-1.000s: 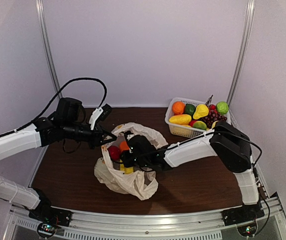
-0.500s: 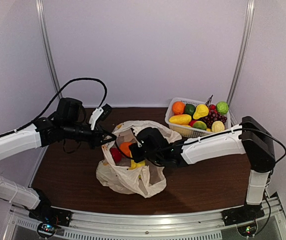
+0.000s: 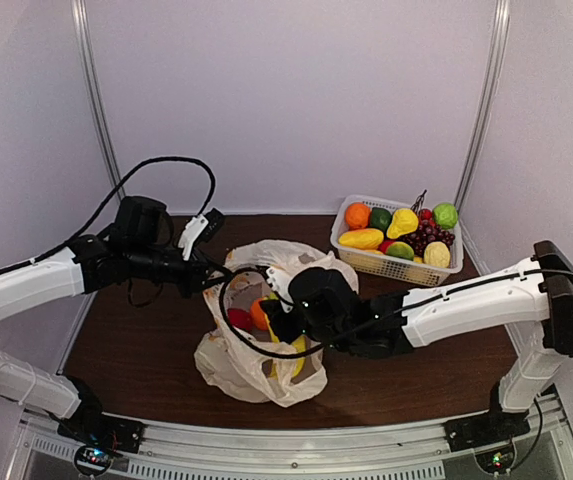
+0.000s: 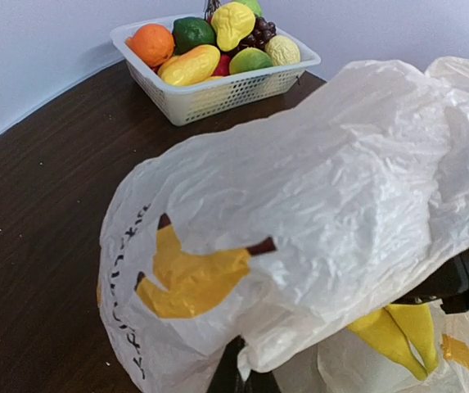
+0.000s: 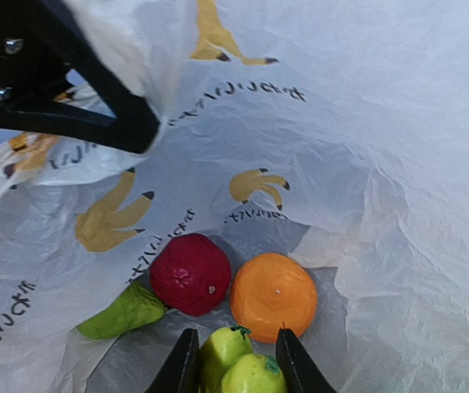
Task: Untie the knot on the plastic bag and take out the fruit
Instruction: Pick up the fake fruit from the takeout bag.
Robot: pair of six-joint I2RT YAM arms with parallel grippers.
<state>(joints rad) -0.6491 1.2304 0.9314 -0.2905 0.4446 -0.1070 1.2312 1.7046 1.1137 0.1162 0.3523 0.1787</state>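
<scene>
The plastic bag [image 4: 316, 188] covers the upper part of the banana bunch [image 4: 398, 327], only its yellow tips showing.

1. We see the left arm [image 3: 26, 285] and right arm [image 3: 466, 300] in white shells with black joints.
2. A black cable [image 3: 156, 160] loops high above the rail [image 3: 286, 445]; a thinner one runs along the right arm.
3. Black bases [image 3: 96, 428] sit on the rail, beside small coloured lights [image 3: 91, 460].
4. The right gripper [image 5: 232, 364] has black fingers [image 5: 183, 368]; the left gripper [image 3: 218, 274] shows two silver screws [image 5: 9, 47].
</scene>
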